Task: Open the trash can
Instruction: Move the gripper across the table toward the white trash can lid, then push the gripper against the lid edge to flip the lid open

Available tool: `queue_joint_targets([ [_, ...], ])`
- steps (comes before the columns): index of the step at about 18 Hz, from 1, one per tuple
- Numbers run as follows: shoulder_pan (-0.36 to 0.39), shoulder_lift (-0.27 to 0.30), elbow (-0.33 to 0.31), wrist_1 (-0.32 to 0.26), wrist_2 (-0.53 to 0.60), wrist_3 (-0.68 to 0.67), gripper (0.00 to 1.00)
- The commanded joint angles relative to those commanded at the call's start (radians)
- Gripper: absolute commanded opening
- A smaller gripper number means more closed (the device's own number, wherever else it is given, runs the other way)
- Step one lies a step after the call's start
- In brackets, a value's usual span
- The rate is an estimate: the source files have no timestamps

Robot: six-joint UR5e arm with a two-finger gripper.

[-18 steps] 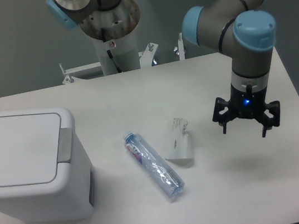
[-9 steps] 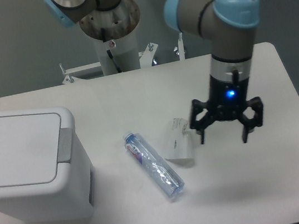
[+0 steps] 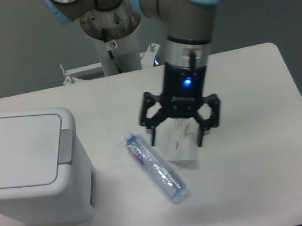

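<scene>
White trash can (image 3: 25, 166), grey tab facing right.

just one fixed cam, mounted high at the table's (image 3: 275, 185) front edge, angled down and facing the arm's base (image 3: 114, 36) at the back

Grey tubular arm (image 3: 186, 25) with light-blue joint caps; a black claw (image 3: 177, 139) with spread dark fingers, a blue light glowing on the wrist above it.
</scene>
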State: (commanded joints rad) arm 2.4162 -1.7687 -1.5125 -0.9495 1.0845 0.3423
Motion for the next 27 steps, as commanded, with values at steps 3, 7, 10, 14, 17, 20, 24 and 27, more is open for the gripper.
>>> queue_joint_targets([
  [3,-0.043,0.011,-0.012,-0.002,0.006,-0.028,1.00],
  [7,-0.083,0.034,-0.055,0.002,0.008,-0.032,1.00],
  [10,-0.108,0.049,-0.071,0.003,0.008,-0.029,1.00],
  [14,-0.109,0.049,-0.077,0.005,0.008,-0.029,1.00],
  [17,-0.114,0.043,-0.081,0.011,0.008,-0.028,1.00],
  [20,-0.115,0.040,-0.081,0.011,0.014,-0.026,1.00],
  [24,-0.115,0.031,-0.084,0.012,0.015,-0.026,1.00],
  [27,-0.115,0.023,-0.084,0.012,0.017,-0.025,1.00],
])
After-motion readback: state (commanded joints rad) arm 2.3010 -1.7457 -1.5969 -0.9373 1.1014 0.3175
